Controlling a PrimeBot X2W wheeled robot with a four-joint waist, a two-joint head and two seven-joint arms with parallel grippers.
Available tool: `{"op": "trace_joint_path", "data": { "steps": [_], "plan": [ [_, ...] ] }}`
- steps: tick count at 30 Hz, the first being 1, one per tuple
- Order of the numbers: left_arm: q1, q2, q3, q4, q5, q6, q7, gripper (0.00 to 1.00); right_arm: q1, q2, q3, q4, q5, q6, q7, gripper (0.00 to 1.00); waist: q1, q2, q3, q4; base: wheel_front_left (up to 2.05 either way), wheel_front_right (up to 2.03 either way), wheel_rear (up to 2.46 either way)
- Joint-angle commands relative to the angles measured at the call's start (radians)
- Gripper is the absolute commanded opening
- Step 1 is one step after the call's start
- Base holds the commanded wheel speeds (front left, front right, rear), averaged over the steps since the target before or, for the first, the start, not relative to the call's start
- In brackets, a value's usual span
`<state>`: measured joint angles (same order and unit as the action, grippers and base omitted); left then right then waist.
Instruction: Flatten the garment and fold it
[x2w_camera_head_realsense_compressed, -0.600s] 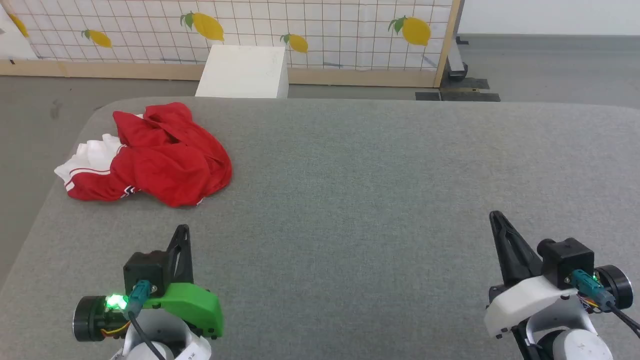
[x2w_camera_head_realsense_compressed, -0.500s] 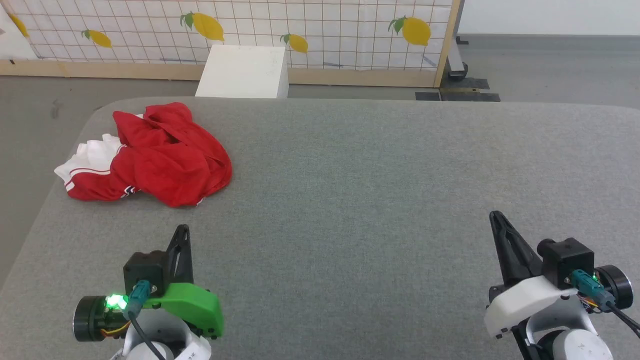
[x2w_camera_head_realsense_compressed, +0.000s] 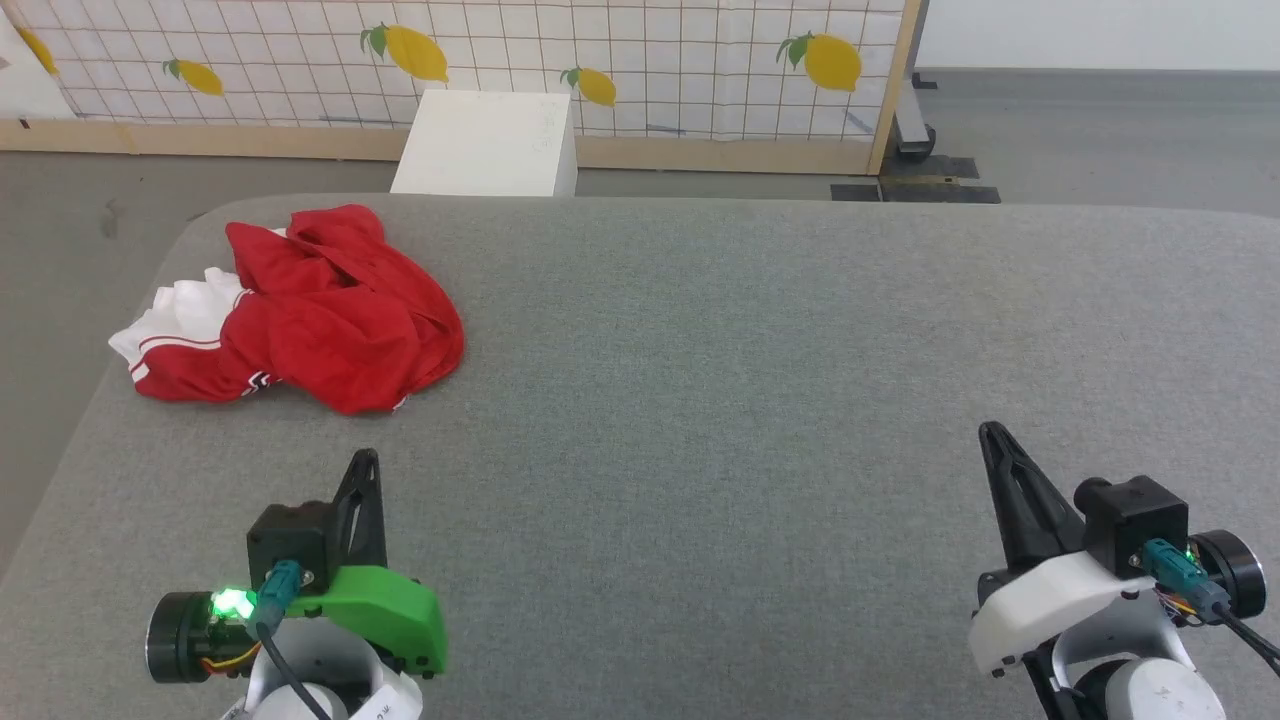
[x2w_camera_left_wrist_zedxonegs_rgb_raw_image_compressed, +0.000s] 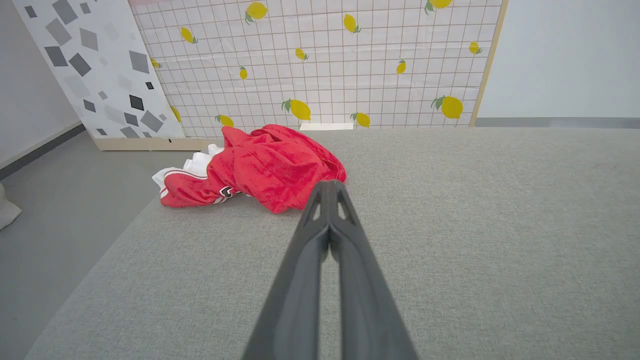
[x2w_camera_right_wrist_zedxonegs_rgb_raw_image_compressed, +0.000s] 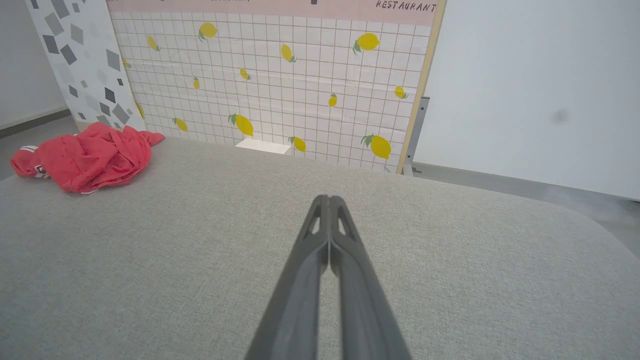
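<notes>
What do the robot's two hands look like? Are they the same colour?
Not quite. Both have two long dark pointy fingers, a black box and a teal plug with a cable. The left gripper wears a bright green cover with a glowing green light; the right gripper wears a white one.

Robot test studio: freestanding lemon-print backdrop panel (x2w_camera_head_realsense_compressed: 650, 60), bare grey floor (x2w_camera_head_realsense_compressed: 1100, 130), grey fabric-covered table (x2w_camera_head_realsense_compressed: 750, 400).

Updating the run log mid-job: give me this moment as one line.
stage: flattening not begun | garment: crumpled heap, far-left on grey surface | left end effector: shut, empty, short of garment | right end effector: shut, empty
</notes>
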<state>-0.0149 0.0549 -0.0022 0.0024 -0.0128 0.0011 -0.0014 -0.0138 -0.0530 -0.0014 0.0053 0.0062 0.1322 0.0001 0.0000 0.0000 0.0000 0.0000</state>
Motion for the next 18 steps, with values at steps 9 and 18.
{"op": "trace_joint_path", "data": {
  "steps": [9, 18],
  "plan": [
    [0.015, -0.005, 0.002, -0.002, 0.013, -0.001, 0.001, 0.0, 0.014, 0.003, 0.001, -0.005, -0.006, -0.002, 0.0, 0.0, 0.0, 0.0, 0.0, 0.0, 0.0, 0.0, 0.0],
    [0.015, -0.005, 0.002, -0.002, 0.013, -0.001, 0.001, 0.0, 0.014, 0.003, 0.001, -0.005, -0.006, -0.002, 0.0, 0.0, 0.0, 0.0, 0.0, 0.0, 0.0, 0.0, 0.0]
  ]
}}
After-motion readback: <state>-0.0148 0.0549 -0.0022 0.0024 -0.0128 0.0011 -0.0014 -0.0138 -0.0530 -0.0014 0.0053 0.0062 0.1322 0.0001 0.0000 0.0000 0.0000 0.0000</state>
